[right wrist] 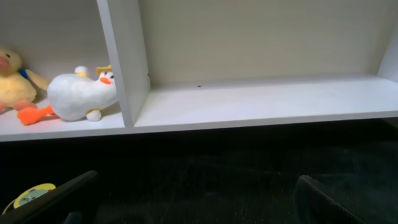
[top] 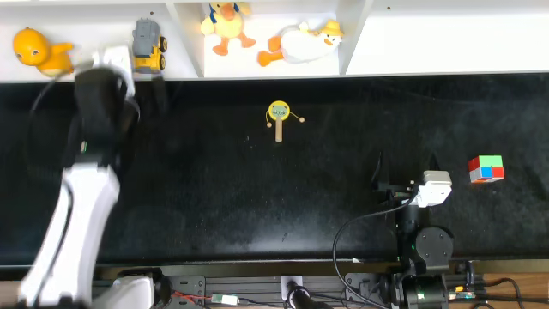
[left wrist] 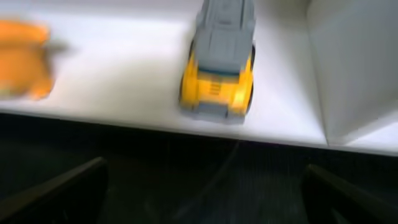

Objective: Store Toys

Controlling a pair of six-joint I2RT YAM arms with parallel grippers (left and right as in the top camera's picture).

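A grey and yellow toy truck (top: 147,45) (left wrist: 219,59) stands in the left shelf compartment, close to its front edge. My left gripper (top: 147,86) (left wrist: 202,199) is open just in front of it over the black mat, with nothing between its fingers. An orange duck toy (top: 39,50) (left wrist: 22,59) sits in the same compartment beside the truck. A small yellow rattle drum (top: 279,116) (right wrist: 31,196) lies on the mat near the middle. A coloured cube (top: 485,169) rests at the right. My right gripper (top: 405,172) (right wrist: 196,205) is open and raised, on the right.
A yellow plush duck (top: 227,24) (right wrist: 12,74) and a white plush duck (top: 300,43) (right wrist: 78,96) occupy the middle compartment. The white shelf (top: 429,60) (right wrist: 261,102) runs along the back, with upright dividers (right wrist: 124,62). Cables trail by the right arm's base.
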